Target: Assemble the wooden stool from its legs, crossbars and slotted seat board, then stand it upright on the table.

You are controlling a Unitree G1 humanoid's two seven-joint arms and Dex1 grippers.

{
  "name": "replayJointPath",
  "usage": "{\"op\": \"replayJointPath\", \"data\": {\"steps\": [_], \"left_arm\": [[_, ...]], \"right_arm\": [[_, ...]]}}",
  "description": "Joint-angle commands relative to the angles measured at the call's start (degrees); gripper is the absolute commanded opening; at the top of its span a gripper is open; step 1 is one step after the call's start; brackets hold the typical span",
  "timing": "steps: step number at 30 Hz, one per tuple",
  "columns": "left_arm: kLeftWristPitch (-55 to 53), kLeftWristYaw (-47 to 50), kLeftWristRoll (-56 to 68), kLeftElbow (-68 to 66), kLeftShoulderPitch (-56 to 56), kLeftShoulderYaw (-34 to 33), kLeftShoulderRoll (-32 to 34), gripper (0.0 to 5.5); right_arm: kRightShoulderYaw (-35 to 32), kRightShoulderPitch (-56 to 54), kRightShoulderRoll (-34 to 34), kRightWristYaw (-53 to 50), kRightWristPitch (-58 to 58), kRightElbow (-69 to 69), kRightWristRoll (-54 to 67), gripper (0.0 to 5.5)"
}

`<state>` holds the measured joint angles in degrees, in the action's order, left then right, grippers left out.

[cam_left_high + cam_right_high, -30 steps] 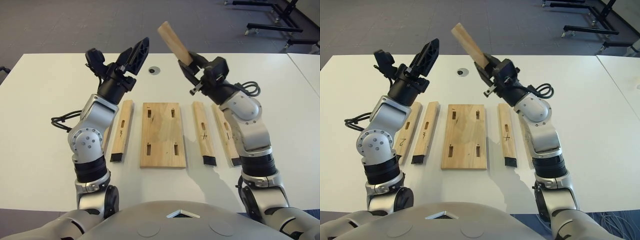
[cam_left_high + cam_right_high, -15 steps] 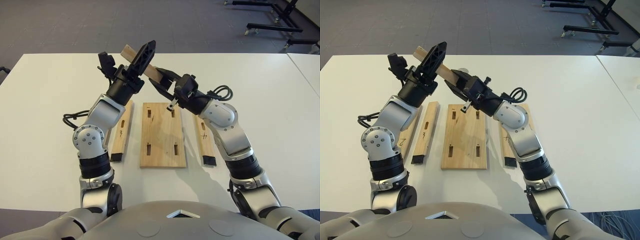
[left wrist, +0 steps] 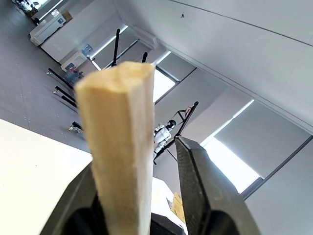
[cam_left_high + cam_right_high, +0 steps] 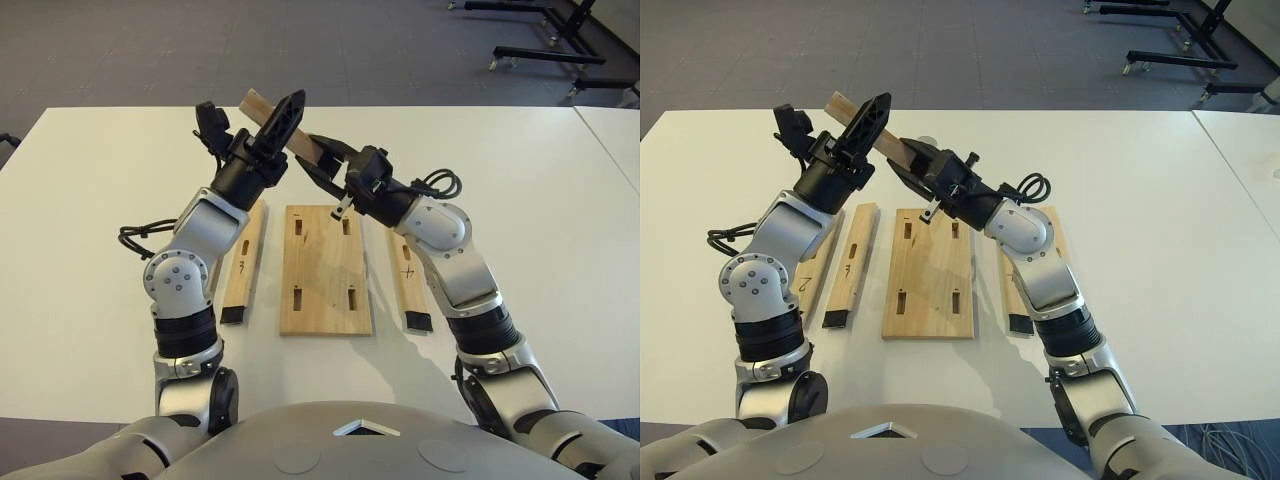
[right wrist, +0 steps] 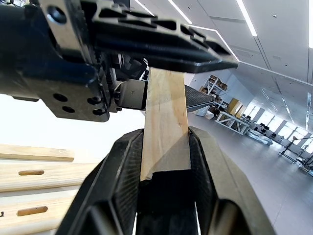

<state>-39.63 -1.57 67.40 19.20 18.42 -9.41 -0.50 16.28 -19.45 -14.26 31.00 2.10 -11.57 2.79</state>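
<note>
One bar up in the air, the other parts flat on the table

My right gripper (image 5: 165, 134) pinches the pale wooden bar (image 4: 258, 103) high up, toward the table's (image 4: 90, 200) far edge. My left gripper (image 4: 285, 115) is spread around its other end. Below, the slotted seat board (image 4: 325, 268) lies mid-table, with legs (image 4: 243, 260) beside it.

Holds the black-tipped end of a wooden leg (image 5: 165, 112) clamped between both fingers of the right gripper (image 5: 165, 134), pressed flat against its sides. Farther along, passes between the spread black fingers of the left gripper (image 5: 215, 81), perhaps touching one of them; hard to judge. Also takes in slotted wooden pieces (image 5: 34, 171) lying flat, side by side, on a white table (image 5: 29, 122).
</note>
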Motion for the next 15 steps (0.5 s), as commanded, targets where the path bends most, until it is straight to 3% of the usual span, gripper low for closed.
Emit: {"op": "replayJointPath", "data": {"steps": [1, 5, 15], "left_arm": [[0.0, -0.5, 0.5, 0.6, -0.4, 0.7, 0.1, 1.12], [0.3, -1.5, 1.4, 1.3, -0.8, 0.9, -0.2, 0.66], [1.3, -3.1, -4.1, 2.7, -1.5, 2.8, 2.7, 0.43]], "right_arm": [[-0.3, -0.6, 0.3, -0.1, 1.2, 0.4, -0.1, 1.30], [-0.6, -0.6, 0.7, -0.5, 1.4, 0.3, -0.2, 1.30], [-2.1, 1.2, 0.0, -0.3, 4.0, -2.3, 1.3, 1.30]]}}
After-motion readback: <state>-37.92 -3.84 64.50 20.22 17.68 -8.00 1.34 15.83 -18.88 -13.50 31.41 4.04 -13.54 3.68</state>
